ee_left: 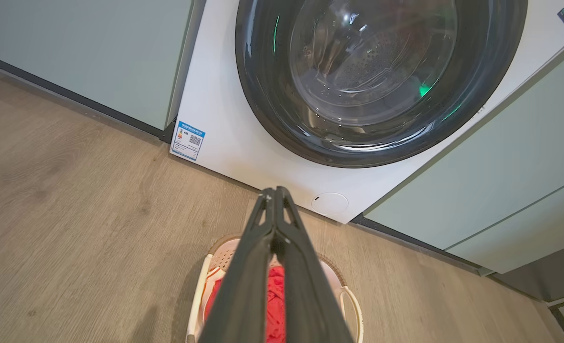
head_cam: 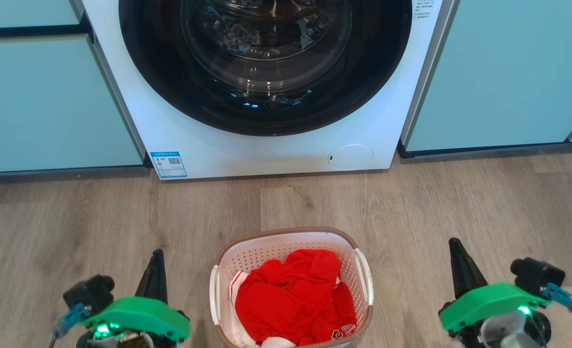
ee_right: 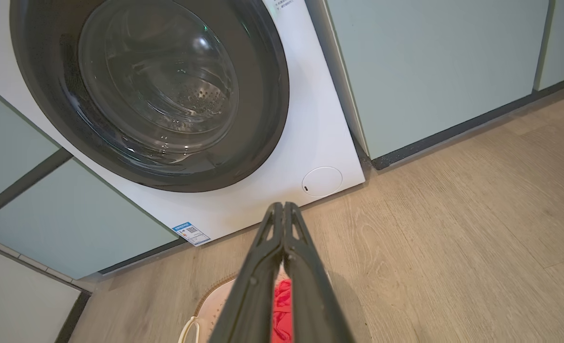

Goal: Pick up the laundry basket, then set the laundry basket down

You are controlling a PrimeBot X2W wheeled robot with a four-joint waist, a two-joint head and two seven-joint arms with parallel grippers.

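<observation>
The laundry basket (head_cam: 286,232), holding red clothing (head_cam: 291,295), is sitting on the wooden floor (head_cam: 73,217) at bottom centre, before the washing machine (head_cam: 276,154). The left gripper (head_cam: 157,258) and right gripper (head_cam: 456,249) are hovering at either lower corner, flanking its handles (head_cam: 365,275), jaws clenched on nothing.

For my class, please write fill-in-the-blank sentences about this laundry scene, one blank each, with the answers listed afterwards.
1. The laundry basket stands on the wooden ____.
2. The clothing in it is mostly ____.
3. The washing machine behind it has its round door ____.
4. The basket sits ____ the left gripper and the right gripper.
Answers: floor; red; closed; between.
</observation>
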